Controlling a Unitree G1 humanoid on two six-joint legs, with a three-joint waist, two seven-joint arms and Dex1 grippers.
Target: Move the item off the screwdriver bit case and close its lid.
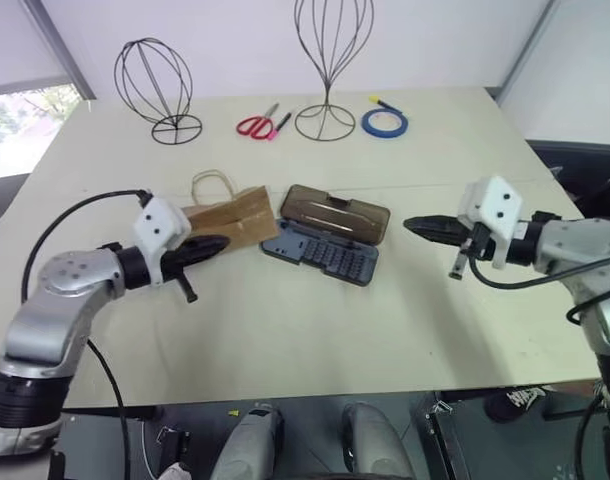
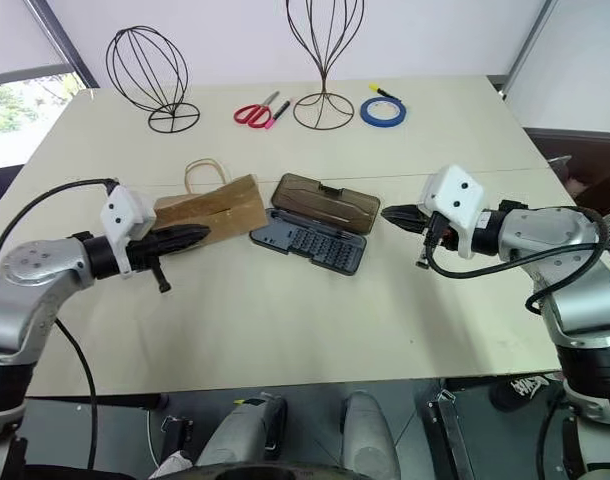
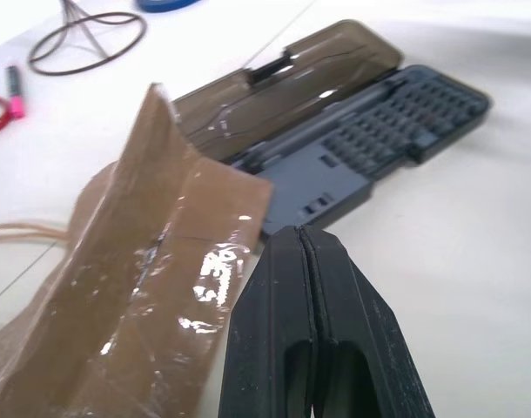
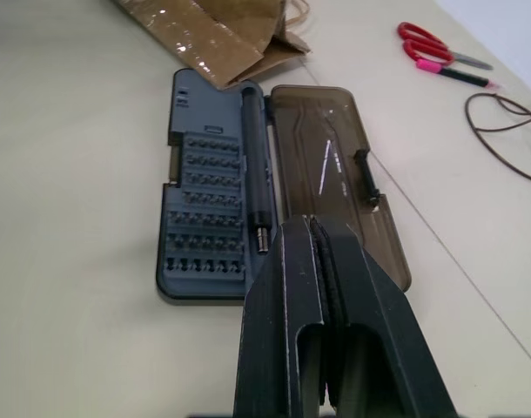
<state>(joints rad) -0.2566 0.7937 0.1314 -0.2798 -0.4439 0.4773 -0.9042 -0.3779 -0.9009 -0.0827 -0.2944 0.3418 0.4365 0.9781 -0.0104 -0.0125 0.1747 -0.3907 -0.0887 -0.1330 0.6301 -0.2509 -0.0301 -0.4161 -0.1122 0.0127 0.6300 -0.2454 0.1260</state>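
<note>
The screwdriver bit case (image 1: 320,252) lies open mid-table, its dark blue-grey base holding rows of bits and a slim driver (image 4: 255,165). Its lid (image 1: 335,212), smoky brown and translucent, lies flat on the table behind the base. The item (image 1: 230,222), a crumpled brown paper bag with looped string handles (image 1: 213,182), lies on the table just left of the case, one corner at the case's left end. My left gripper (image 1: 223,243) hovers shut in front of the bag, pointing toward the case. My right gripper (image 1: 407,224) is shut and empty, a short way right of the case.
At the back of the table stand two wire head forms (image 1: 153,85) (image 1: 330,60), with red scissors (image 1: 255,126), a pink marker (image 1: 281,124) and a blue tape roll (image 1: 384,122) between and beside them. The bare tabletop (image 1: 285,330) stretches in front of the case.
</note>
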